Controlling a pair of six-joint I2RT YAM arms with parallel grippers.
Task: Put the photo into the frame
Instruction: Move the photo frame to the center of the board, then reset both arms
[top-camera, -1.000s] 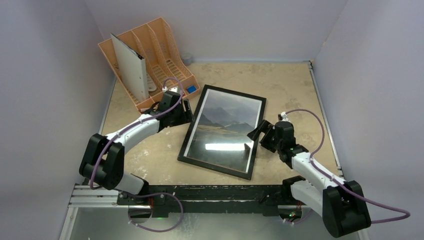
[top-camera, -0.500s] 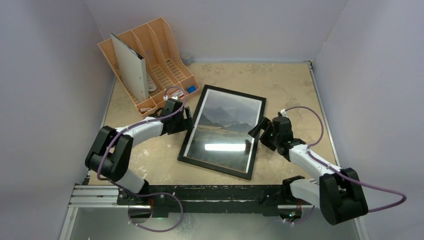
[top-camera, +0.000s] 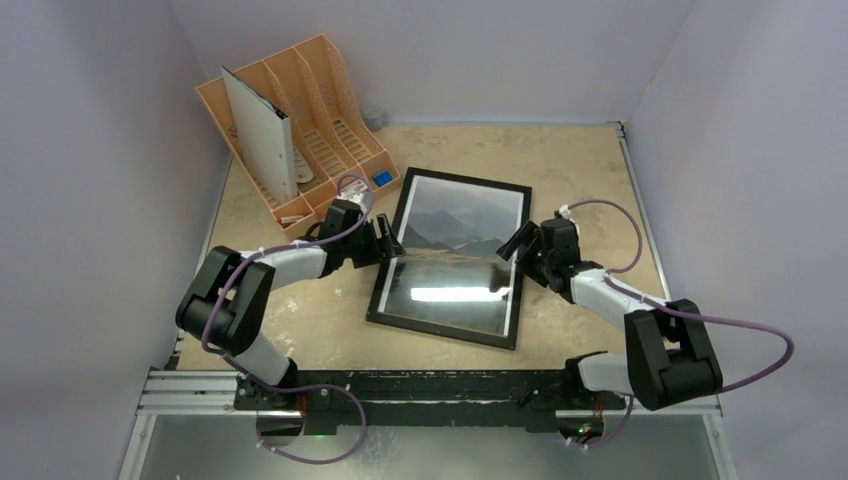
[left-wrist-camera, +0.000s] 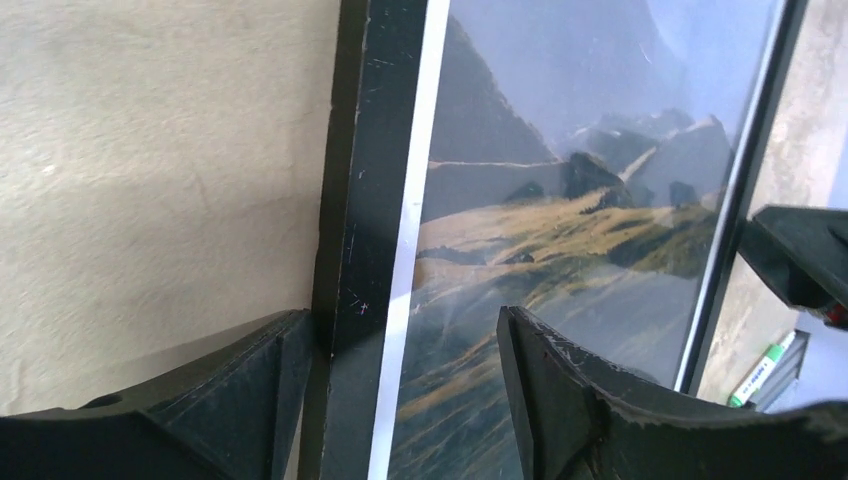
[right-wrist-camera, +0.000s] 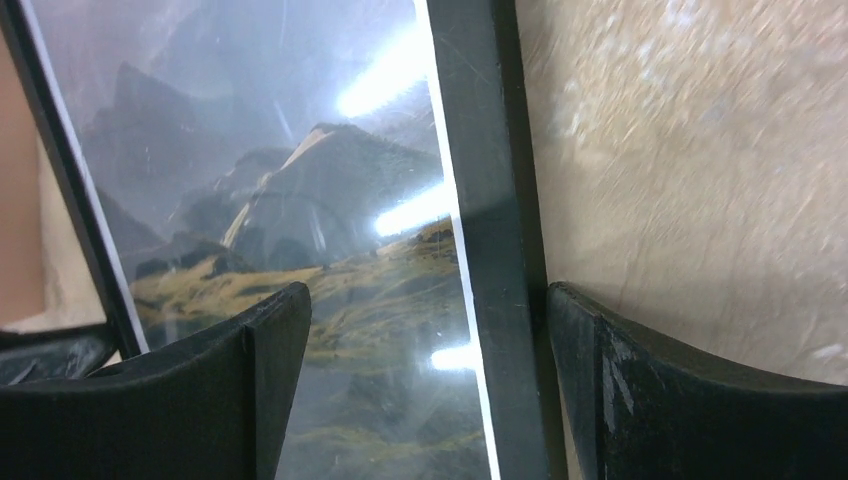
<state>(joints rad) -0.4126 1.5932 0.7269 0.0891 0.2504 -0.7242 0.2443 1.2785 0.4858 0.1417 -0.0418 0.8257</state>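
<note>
The frame (top-camera: 441, 333) lies flat on the table with its black face up. The photo (top-camera: 455, 232) of dark mountains shows inside it behind the glass. My left gripper (top-camera: 390, 243) is open and straddles the frame's left rim (left-wrist-camera: 365, 200): one finger on the table outside, the other over the photo (left-wrist-camera: 560, 200). My right gripper (top-camera: 515, 243) is open and straddles the right rim (right-wrist-camera: 485, 150) the same way, with its inner finger over the photo (right-wrist-camera: 290, 180). In the wrist views, the left gripper (left-wrist-camera: 400, 330) and the right gripper (right-wrist-camera: 428, 300) hold nothing.
An orange file organizer (top-camera: 330, 95) stands at the back left with a pale board (top-camera: 262, 140) upright in it and a small blue item (top-camera: 383, 180) at its front corner. Walls close in on the left, the back and the right.
Both arms have stretched out low, bringing the grippers onto the frame's two long sides. The frame has turned slightly, its near end shifting right.
</note>
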